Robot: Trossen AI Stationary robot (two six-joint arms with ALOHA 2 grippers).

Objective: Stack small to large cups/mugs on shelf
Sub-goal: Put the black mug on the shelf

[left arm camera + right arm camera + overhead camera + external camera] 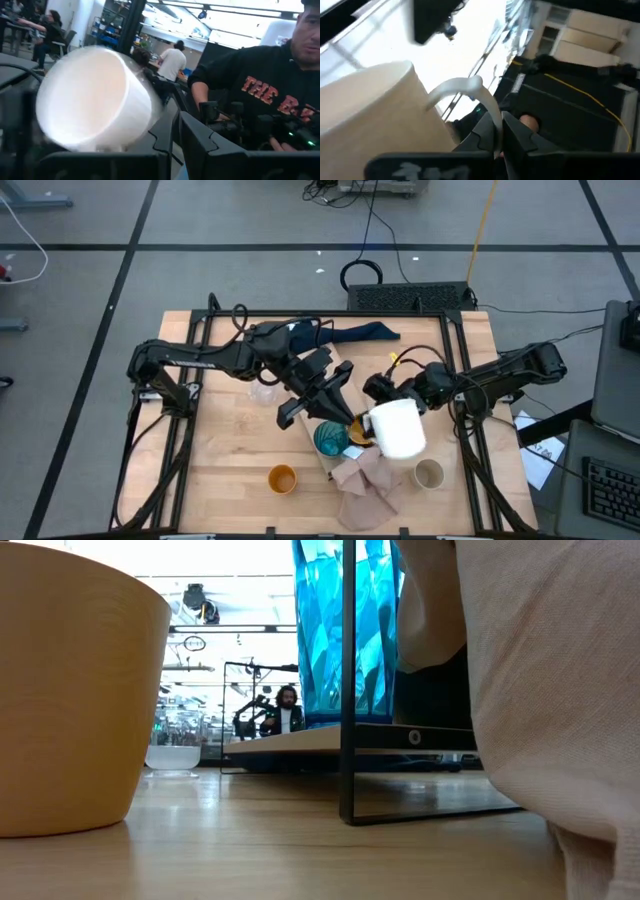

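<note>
The table [230, 450] of pale wood carries everything. The shelf [300, 744], a long thin board lying level in the low view, stands near the table's middle. Just beside it in the high view, the white mug [398, 428], largest of the cups, is held above the table, tipped on its side, mouth turned toward the left arm. The right gripper [499, 131] is clenched on the mug's thin handle. The left gripper [318, 390] hangs over the shelf, fingers closed, holding nothing visible. The teal cup [331, 439] stands upright on the shelf. The orange cup [282, 478] and beige-grey cup [429, 474] stand upright, either side of the shelf.
</note>
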